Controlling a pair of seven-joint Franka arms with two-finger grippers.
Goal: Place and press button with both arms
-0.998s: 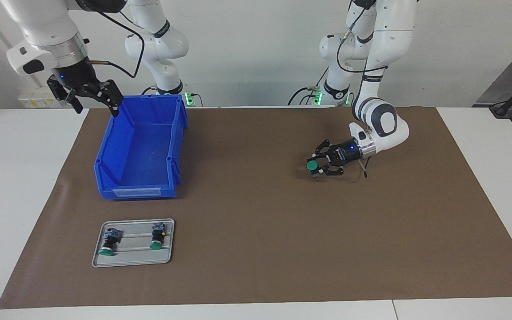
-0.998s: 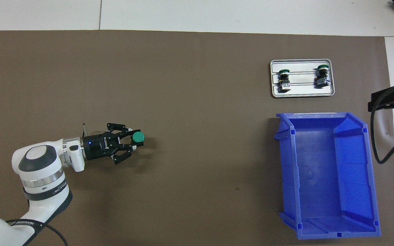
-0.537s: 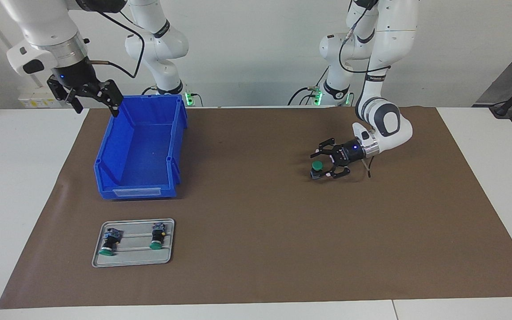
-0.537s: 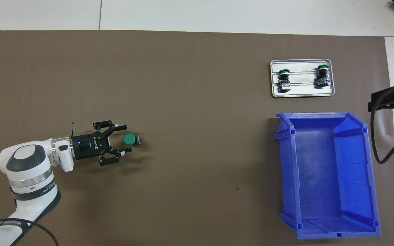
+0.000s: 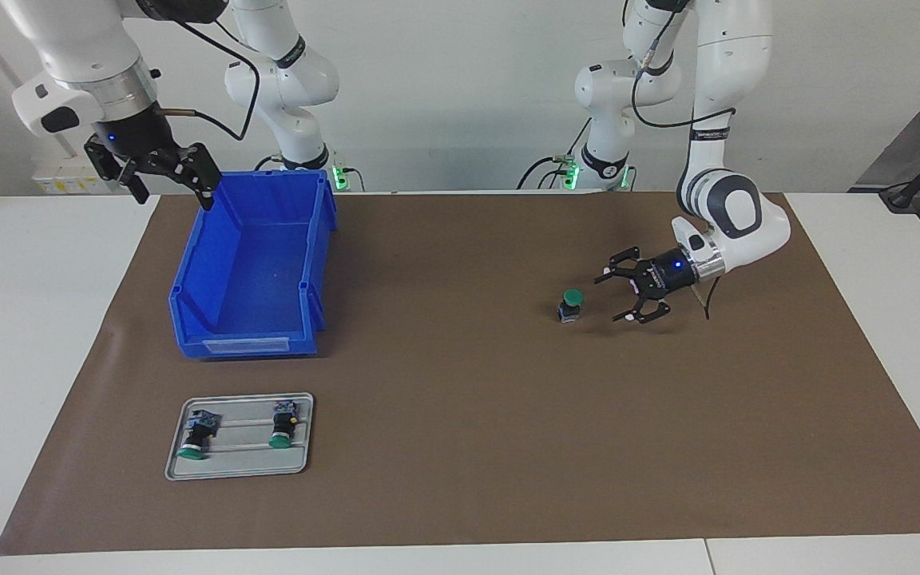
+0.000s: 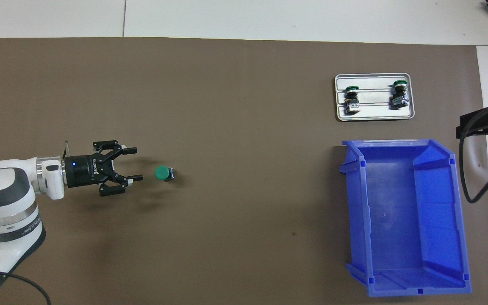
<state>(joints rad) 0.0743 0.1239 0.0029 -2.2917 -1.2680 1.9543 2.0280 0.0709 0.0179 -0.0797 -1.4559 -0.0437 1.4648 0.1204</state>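
1. Our left gripper (image 5: 624, 295) sits low over the brown mat (image 5: 460, 479), fingers spread wide and empty, tips pointing at the small push-button with the round green cap and black body (image 5: 570, 304).
2. That button stands on the mat just beside the tips, cap up, apart from them, on the side away from the left arm's base.
3. Risk: it looks narrow-based and top-heavy. Any sideways brush from a finger likely tips it.
4. Risk: an off-centre press on the cap probably skids it along the mat.
5. Our right gripper (image 5: 163, 169) waits, fingers apart, over the rim of the blue plastic bin (image 5: 188, 275). It risks clipping the wall when it crosses.
6. Two near-identical buttons lie on the grey metal tray (image 5: 238, 473), so we risk targeting the wrong one.
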